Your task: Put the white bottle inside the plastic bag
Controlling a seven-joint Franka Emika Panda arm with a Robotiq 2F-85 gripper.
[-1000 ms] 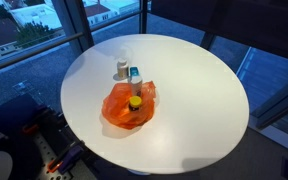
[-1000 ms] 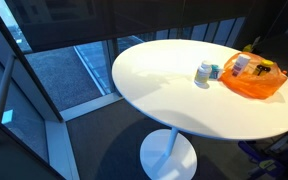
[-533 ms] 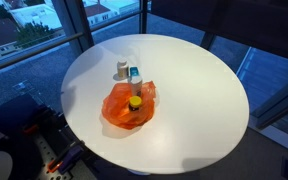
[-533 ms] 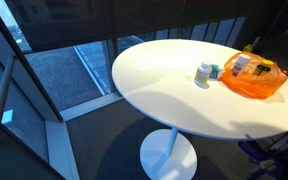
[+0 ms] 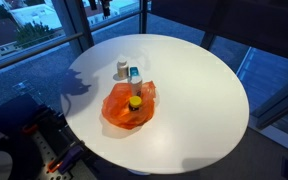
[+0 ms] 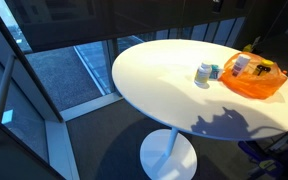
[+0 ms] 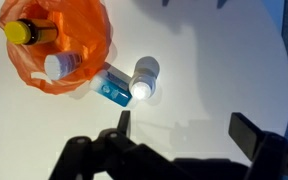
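The white bottle [image 5: 121, 69] stands upright on the round white table [image 5: 194, 90], just beyond the orange plastic bag [image 5: 129, 105]. It also shows in the other exterior view [image 6: 203, 73] and in the wrist view [image 7: 144, 80]. A blue item [image 7: 112, 87] lies between the bottle and the bag [image 7: 59, 40]. The bag holds a yellow-capped bottle [image 7: 19, 32] and a white-capped one [image 7: 59, 66]. My gripper [image 7: 188, 130] is open and empty, high above the table, with the white bottle up and to the left of its jaws. It shows at the top edge of an exterior view [image 5: 102, 6].
The table stands on a single pedestal [image 6: 167, 152] beside large glass walls. The bag [image 6: 254, 78] sits near the table's edge. The arm's shadow [image 5: 79, 85] falls on the tabletop.
The arm has come into view at the top of the exterior view and its shadow now falls on the table. The bottle and bag have not moved.
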